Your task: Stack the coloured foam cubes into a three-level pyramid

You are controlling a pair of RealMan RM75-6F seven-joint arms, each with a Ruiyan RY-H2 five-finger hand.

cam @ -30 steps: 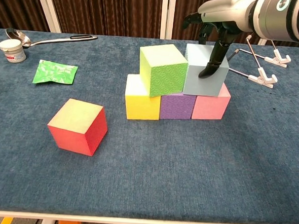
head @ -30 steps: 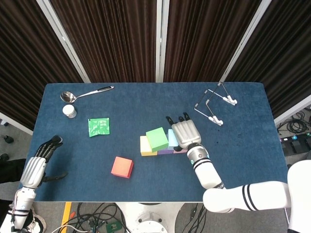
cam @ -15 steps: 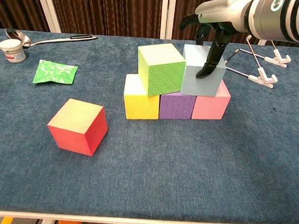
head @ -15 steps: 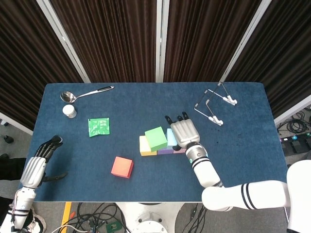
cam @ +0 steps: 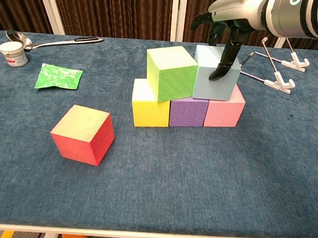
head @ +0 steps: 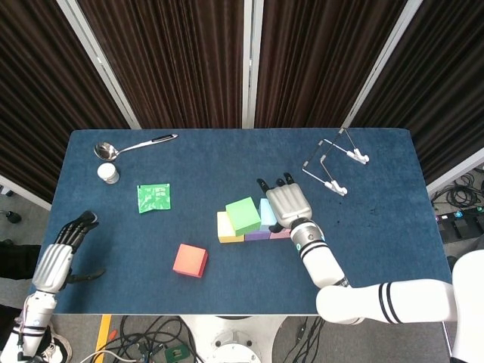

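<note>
— While the right hand (cam: 224, 45) grips the pale blue cube (cam: 215, 78), fingers draped over its top and a dark fingertip (cam: 215, 75) down its front face, what worries you?

— If it lets go with any drag, that cube slides off the purple cube (cam: 188, 112) and pink cube (cam: 224, 112) beneath, or knocks the green cube (cam: 171, 73) touching it, which already sits skewed over the yellow cube (cam: 148, 110).

— And the top piece?

— The red cube (cam: 82, 134) lies well apart on the blue table (cam: 160, 184), untouched.

— Anything only one camera gives?

— The head view alone shows the left hand (head: 64, 246) idling at the table's edge, fingers loose, empty. The chest view alone shows the levels.
</note>
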